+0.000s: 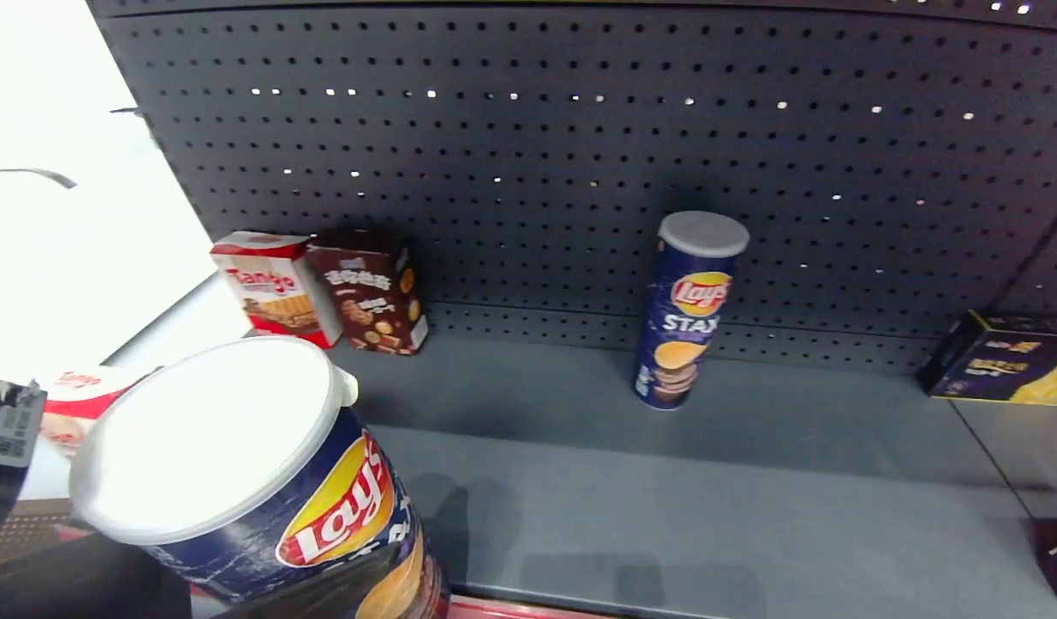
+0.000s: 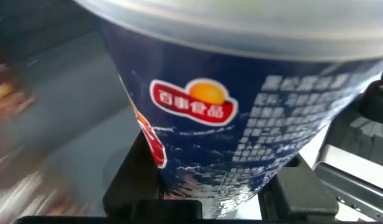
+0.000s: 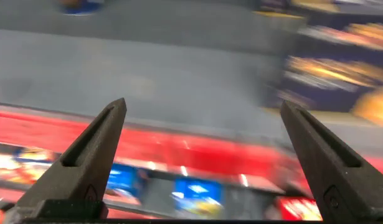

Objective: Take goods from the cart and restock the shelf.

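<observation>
Your left gripper (image 2: pixel 216 196) is clamped on the dark-blue chip can (image 1: pixel 322 516), which has a white plastic lid and a red-and-yellow logo and tilts at the front left edge of the grey shelf (image 1: pixel 666 516), while your right gripper (image 3: pixel 203 106) hangs wide open.

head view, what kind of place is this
Likely a shop or mock-up store aisle: a grey shelf with a pegboard back, stocked with an upright chip can, a red wafer box and a brown biscuit box. The left hand holds a second chip can.
</observation>
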You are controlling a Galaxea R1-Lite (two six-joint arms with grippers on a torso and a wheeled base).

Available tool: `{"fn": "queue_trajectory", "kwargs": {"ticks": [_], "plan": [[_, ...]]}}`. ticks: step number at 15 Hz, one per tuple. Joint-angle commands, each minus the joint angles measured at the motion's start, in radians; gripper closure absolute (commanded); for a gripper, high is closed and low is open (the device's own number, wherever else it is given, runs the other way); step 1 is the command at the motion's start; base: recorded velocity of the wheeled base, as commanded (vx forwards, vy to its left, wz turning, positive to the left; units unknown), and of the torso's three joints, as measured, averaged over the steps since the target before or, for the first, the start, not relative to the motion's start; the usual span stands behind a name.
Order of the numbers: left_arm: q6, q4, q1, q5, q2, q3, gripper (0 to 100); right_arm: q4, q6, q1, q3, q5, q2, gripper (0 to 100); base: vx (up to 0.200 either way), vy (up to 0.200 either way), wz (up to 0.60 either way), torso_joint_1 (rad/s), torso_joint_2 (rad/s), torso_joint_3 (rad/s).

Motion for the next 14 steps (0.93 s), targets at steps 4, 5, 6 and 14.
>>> {"fn": "queue_trajectory", "kwargs": {"ticks": [4,5,6,14], "plan": [[-0.030,0.002,0.008,0.002,-0.011,0.006,100,0.000,0.000,0.000,0.000,-0.001,0.001,0,0.000,0.000,-0.15,0.002,0.00,-0.001],[-0.040,0.002,0.009,0.003,-0.019,0.009,100,0.000,0.000,0.001,0.000,0.000,0.001,0,0.000,0.000,0.00,0.000,0.00,0.000],[-0.044,0.002,0.009,0.003,-0.031,0.015,100,0.000,0.000,0.001,0.000,0.000,0.001,0,0.000,0.000,0.00,0.000,0.00,0.000],[-0.063,0.002,0.014,0.008,-0.054,0.043,100,0.000,-0.002,0.000,0.000,0.005,0.001,0,0.000,0.000,0.07,0.001,0.00,0.001]]}}
